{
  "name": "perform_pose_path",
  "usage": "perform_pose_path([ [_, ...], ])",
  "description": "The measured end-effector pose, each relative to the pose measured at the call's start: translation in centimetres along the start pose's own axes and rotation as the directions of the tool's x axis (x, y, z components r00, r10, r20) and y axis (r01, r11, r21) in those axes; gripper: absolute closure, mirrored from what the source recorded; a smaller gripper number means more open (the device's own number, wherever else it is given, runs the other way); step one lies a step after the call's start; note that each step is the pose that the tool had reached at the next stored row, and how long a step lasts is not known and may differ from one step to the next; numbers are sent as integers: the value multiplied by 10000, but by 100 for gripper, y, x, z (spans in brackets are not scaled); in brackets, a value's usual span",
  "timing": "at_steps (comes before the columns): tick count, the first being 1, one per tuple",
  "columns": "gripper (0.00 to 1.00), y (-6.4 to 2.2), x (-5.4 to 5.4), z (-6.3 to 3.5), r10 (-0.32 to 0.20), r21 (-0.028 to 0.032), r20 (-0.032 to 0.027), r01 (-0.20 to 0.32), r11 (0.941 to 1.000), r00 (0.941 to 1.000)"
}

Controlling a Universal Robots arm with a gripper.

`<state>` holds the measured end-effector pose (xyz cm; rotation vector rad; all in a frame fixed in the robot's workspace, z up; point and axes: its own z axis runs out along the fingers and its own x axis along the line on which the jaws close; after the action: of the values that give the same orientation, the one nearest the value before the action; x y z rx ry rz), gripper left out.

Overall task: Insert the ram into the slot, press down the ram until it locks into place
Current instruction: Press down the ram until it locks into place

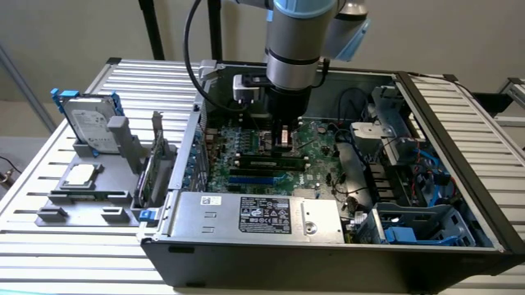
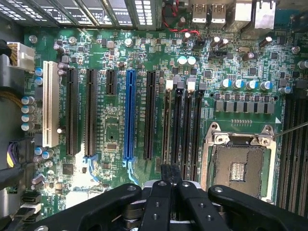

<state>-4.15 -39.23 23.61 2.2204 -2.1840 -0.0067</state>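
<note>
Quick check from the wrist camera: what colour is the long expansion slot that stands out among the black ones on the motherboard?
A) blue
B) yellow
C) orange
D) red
A: the wrist view shows one long blue slot running parallel between black slots on the green motherboard, with a white slot further off; no slot there is red, yellow or orange.
</note>
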Motion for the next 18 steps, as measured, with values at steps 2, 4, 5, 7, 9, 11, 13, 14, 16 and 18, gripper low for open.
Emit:
perform_pose_path([
  [2,90,1,-1,11,2,0,-1,-2,10000,10000],
  [4,90,2,-2,25,2,1,-1,-2,10000,10000],
  [5,90,3,-2,31,3,1,-1,-3,10000,10000],
  [7,90,4,-2,45,4,2,-1,-4,10000,10000],
  [9,90,6,-1,58,4,1,-8,-4,10000,10000],
  [11,90,8,-1,74,5,4,-12,-5,10000,10000],
  [13,90,9,-2,92,6,12,-7,-6,10000,10000],
  [14,90,9,-1,95,6,12,-11,-6,10000,10000],
  [16,90,9,-2,95,6,15,-5,-6,10000,10000],
  [18,90,9,-5,60,8,27,23,-8,10000,10000],
])
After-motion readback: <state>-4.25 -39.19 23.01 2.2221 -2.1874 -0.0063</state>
